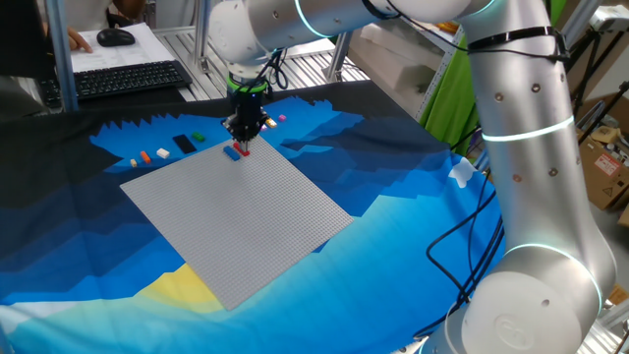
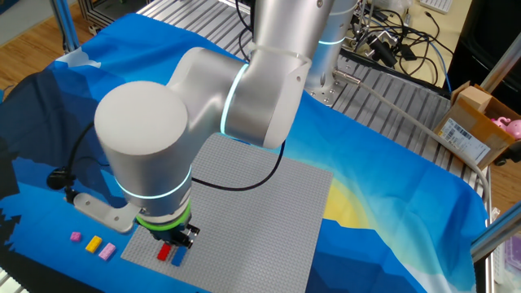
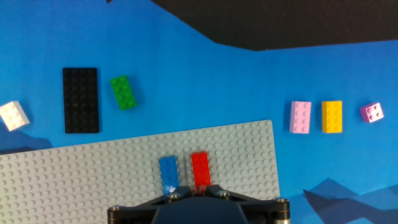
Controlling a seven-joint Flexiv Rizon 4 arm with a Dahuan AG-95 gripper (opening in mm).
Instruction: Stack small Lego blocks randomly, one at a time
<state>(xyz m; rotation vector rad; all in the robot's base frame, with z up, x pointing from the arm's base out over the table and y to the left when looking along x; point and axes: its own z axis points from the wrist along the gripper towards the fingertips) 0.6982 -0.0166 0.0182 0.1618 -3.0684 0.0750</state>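
In the hand view, going left to right: a white block (image 3: 13, 116) lies on the blue cloth (image 3: 205, 81) at the left edge, then a flat black plate (image 3: 81, 100), then a green block (image 3: 122, 93) just beside it, tilted. Below them the grey baseplate (image 3: 93, 180) carries a blue block (image 3: 168, 173) and a red block (image 3: 200, 169) side by side near its far edge, just beside its right corner. The gripper (image 3: 186, 195) stands over these two, pointing down with its jaws closed; whether it touches either cannot be told. Right of the baseplate, on the cloth, lie a pink block (image 3: 301, 117), a yellow block (image 3: 332, 116) and a small magenta block (image 3: 372, 112).
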